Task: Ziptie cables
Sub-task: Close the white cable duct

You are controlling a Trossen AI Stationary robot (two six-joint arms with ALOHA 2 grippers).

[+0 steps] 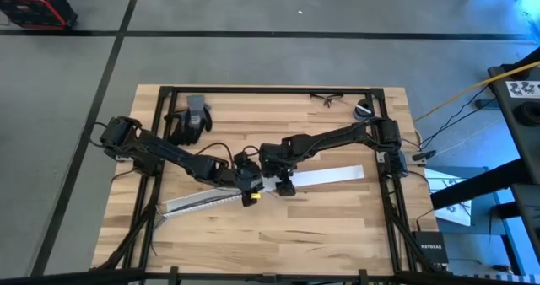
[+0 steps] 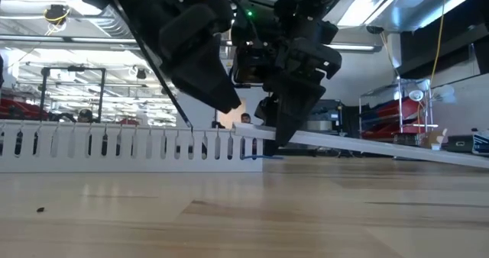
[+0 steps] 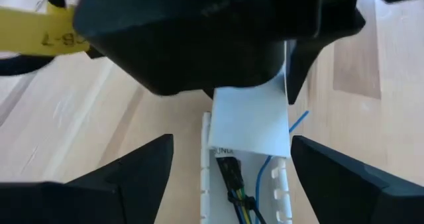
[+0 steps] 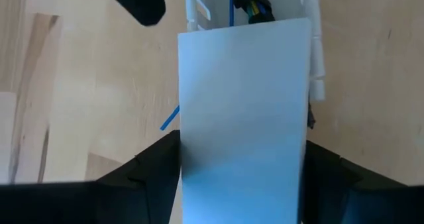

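The cables [image 3: 233,179] are dark wires plus a thin blue one, lying inside the long white slotted channel [image 1: 202,202] that rests slantwise on the table. A flat white cover strip [image 1: 329,177] runs from the channel's open end toward the table's right. My left gripper [image 3: 232,141] is open and hovers over the channel, one finger on each side, touching nothing. My right gripper [image 4: 242,141] faces it from the right and is shut on the cover strip. In the right wrist view the wires [image 4: 255,4] show just beyond the strip's end. My right gripper pinches the cover strip across its width, with a finger [image 4: 159,164] on each long edge, near the end [image 4: 245,45] that overlaps the channel. The fingers come from above, slanting down. That end is raised over the channel [image 2: 267,132]; the far end [image 2: 451,157] rests on the table.
Dark gloves [image 1: 192,116] lie at the table's far left; glasses [image 1: 325,99] and a small round object [image 1: 364,110] sit at the far right. A yellow tag [image 3: 40,35] hangs on the right arm. Bare wood shows along the near edge [image 1: 278,243].
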